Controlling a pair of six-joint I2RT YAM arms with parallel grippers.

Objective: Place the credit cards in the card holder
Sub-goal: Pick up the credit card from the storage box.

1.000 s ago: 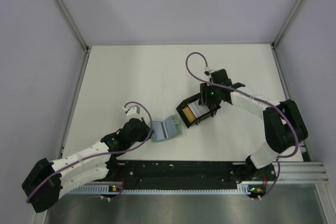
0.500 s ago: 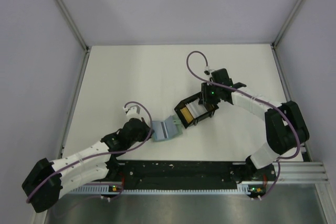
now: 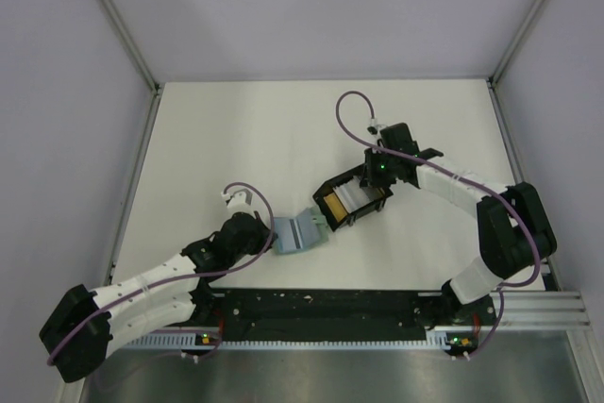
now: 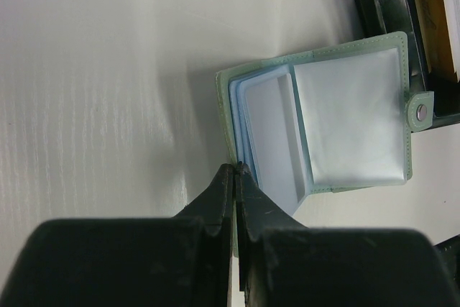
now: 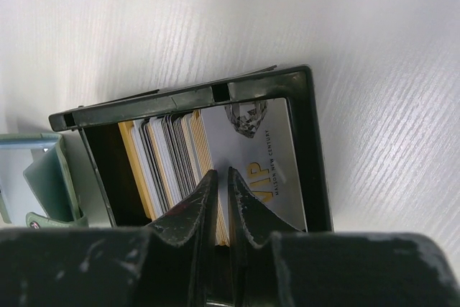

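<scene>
**Top external view**
- Card holder (image 3: 298,231): lies opened flat on the white table (image 3: 236,139), between the two arms.
- Black box (image 3: 338,180): stands just beside the holder and touches its far corner.
- Credit cards (image 3: 344,204): held on edge inside the box. None is seen in the holder.
- Left gripper (image 3: 271,239): set at the holder's near edge.
- Right gripper (image 3: 366,197): lowered into the box.

**Left wrist view**
- Left gripper (image 4: 236,169): fingers fully closed, with the green cover edge of the card holder (image 4: 352,120) pinched between them.
- Only a thin strip midway along one edge is caught.
- Risk: the holder could be swung about this pinch, or pulled free, if a card is pushed hard against a pocket.
- Snap tab (image 4: 420,111): lies against the black box (image 4: 384,5) and could be snagged.

**Right wrist view**
- Right gripper (image 5: 221,175): fingers drawn almost together over the upper edges of the credit cards (image 5: 172,163), with a yellowish edge in the slit between them.
- How many cards are caught cannot be told.
- VIP card (image 5: 267,159): lies against the outer finger.
- Risks: two cards could be lifted at once because the stack is tightly packed. A neighbouring card could be dragged up by friction and dropped. The black box (image 5: 316,156) could be raised or tipped with them, since it is not held down. A shallow pinch could let the card pivot.
</scene>
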